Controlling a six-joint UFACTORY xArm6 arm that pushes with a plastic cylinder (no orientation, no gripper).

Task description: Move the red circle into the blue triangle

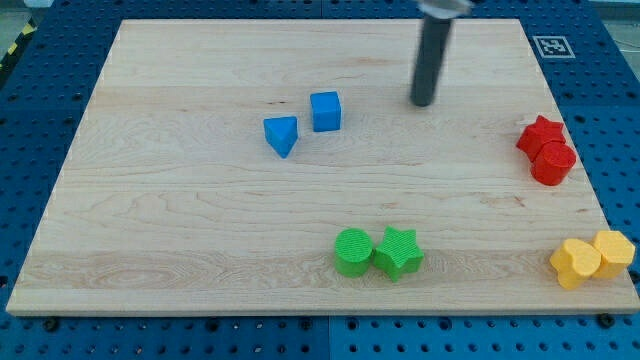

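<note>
The red circle (553, 163) lies near the view's right edge of the wooden board (180, 230), touching a red star (540, 135) just above it. The blue triangle (282, 135) sits left of centre in the upper half, with a blue cube (325, 111) close to its upper right. My tip (423, 102) stands on the board at the upper middle, about 100 px right of the blue cube and well up and left of the red circle. It touches no block.
A green circle (352, 251) and a green star (398, 252) touch each other at the lower middle. Two yellow blocks (576, 263) (613, 252) sit at the lower right corner. A blue pegboard (30, 120) surrounds the board.
</note>
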